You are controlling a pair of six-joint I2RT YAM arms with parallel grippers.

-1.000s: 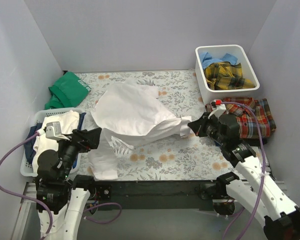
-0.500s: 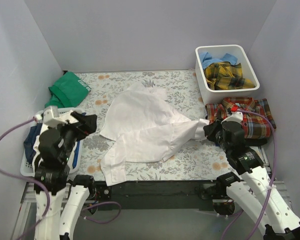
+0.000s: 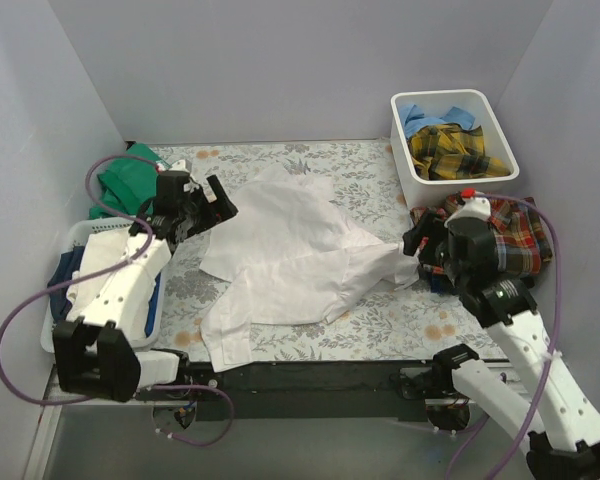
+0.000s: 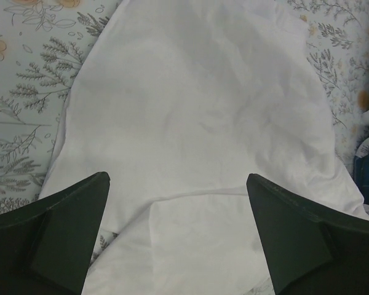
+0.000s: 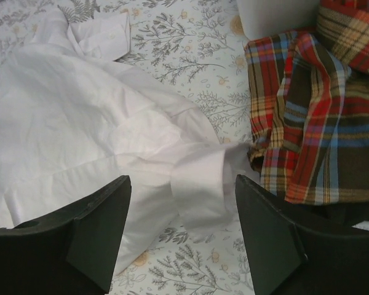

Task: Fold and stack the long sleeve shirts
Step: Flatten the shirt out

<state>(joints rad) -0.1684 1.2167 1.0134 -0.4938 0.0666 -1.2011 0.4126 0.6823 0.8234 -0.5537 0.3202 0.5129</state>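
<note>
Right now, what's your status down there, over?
Left gripper open over white shirt. Right gripper open over its cuff. Shirt rumpled, unfolded. Red plaid shirt beside cuff.

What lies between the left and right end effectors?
The white shirt, spread loosely on the floral table cover, fills that stretch; the top external view shows it.

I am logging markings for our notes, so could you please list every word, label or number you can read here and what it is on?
No text can be read in any view.
On the green cloth, any print is too small to make out.
The pale tag at the left wrist view's right edge is blurred.
The white shirt, plaid shirt and bin show no lettering.
</note>
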